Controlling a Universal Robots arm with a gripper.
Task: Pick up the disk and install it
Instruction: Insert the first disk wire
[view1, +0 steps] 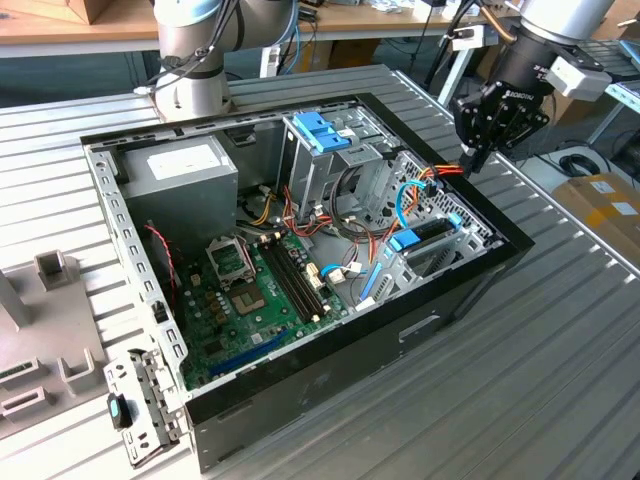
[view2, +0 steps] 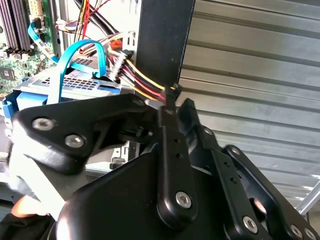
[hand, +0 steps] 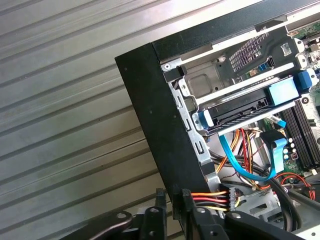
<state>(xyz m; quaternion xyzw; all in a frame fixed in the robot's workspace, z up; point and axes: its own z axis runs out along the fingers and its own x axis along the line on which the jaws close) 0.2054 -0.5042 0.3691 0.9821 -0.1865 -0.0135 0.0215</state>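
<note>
The disk (view1: 424, 236) is a dark flat slab with blue rails. It lies slid into a metal bay at the corner of the open computer case (view1: 330, 372) on the exterior view's right. In the first wrist view the disk (hand: 239, 113) sits between the bay's shelves, with a blue tab on its end. My gripper (view1: 474, 158) hangs over the case wall just beyond that bay. Its black fingers (view2: 187, 107) are shut on a power cable (hand: 210, 198) of orange, red, yellow and black wires with a black connector (view2: 116, 68). The gripper (hand: 172, 196) stands above the case's edge.
A blue data cable (hand: 235, 162) loops below the bay. A drive cage with a blue handle (view1: 322, 132), a grey power-supply box (view1: 185, 170) and the motherboard (view1: 250, 300) are inside the case. The arm's base (view1: 195, 60) stands behind. Ribbed metal table (view1: 560, 340) surrounds the case.
</note>
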